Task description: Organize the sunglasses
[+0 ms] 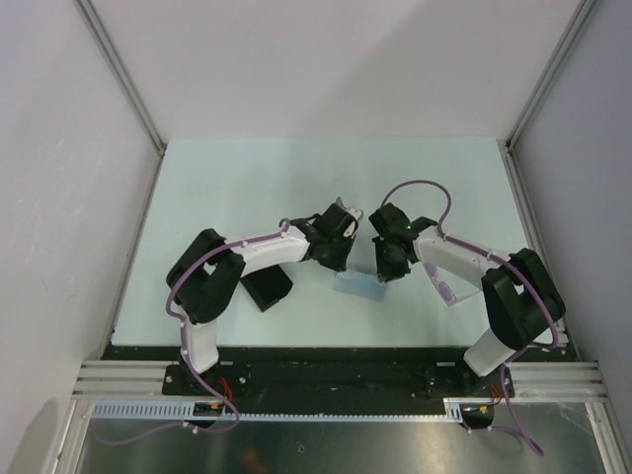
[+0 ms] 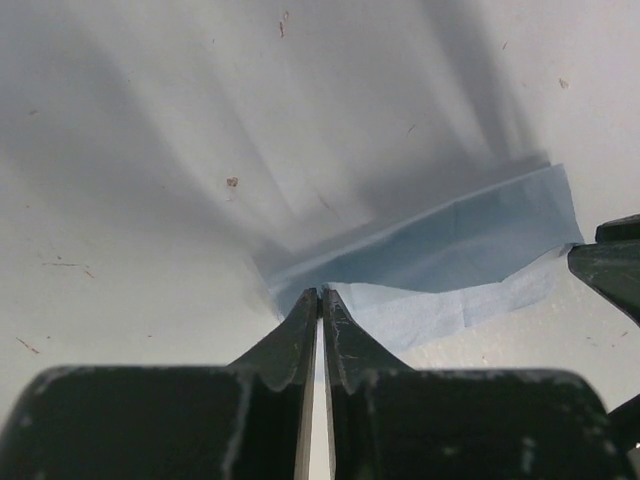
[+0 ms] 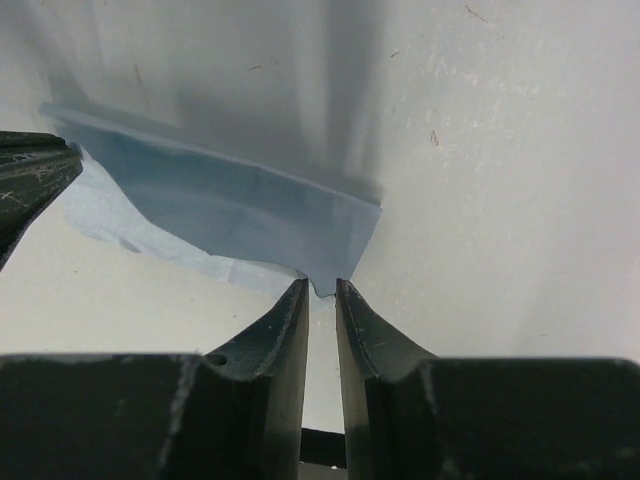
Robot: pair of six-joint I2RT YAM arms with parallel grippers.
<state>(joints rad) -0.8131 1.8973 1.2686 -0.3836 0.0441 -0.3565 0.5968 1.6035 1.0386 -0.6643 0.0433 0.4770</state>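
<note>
Sunglasses by right arm, blue cloth between left tool, almost pressed together, right tool spread

I read both arms folded inward, elbows out, hands nearly meeting mid-view.

White-and-black left arm: rises from base, bends at elbow, forearm reaches right. Wrist tipped down.

Black two-finger left hand: jaws all but closed, hairline slit, tips meeting.

White-and-black right arm: mirror pose, forearm reaches left, wrist tipped down.

Black two-finger right hand: jaws parted narrowly, clear gap between fingers.

Overhead: left hand and right hand near each other, apart. Each wrist camera catches the other hand's finger at frame edge.
</note>
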